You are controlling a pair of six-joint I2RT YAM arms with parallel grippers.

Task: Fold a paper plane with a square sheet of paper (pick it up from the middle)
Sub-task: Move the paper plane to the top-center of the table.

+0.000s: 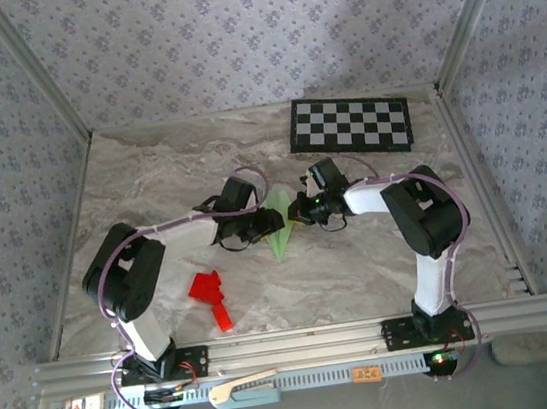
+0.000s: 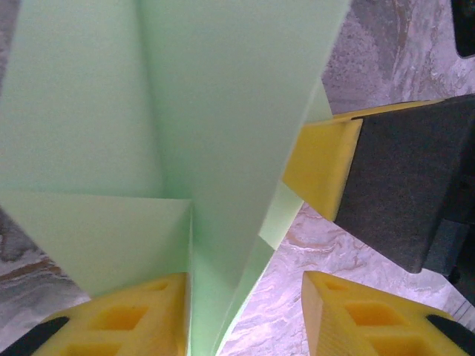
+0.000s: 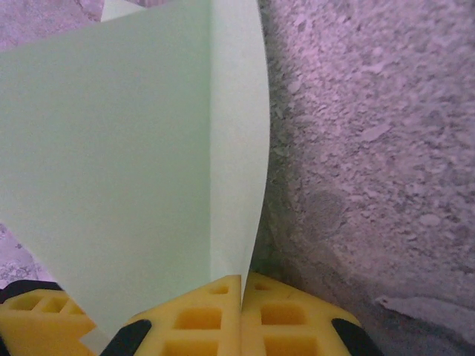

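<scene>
- Table top, grey-veined marble pattern; carries everything below.
- Black-and-white checkerboard, flat at the far right corner; no lettering on it.
- Pale green paper plane, a narrow creased dart at mid-table. Its long axis runs from the far edge to the near edge, with the point towards the near edge. It sits directly between the two grippers, about equally close to each.
- Small bright red folded paper shape, towards the near left, well apart from the plane.
- Right gripper, yellow fingers pressed together, pinching the plane's right-hand fold.
- Left gripper, fingers spread. The plane's lower edge runs down between them, against the left one, and is not squeezed. My guess is that any next crease depends on this side closing.
- Orange tag on the near rail: too small to read. No other writing is legible.
</scene>
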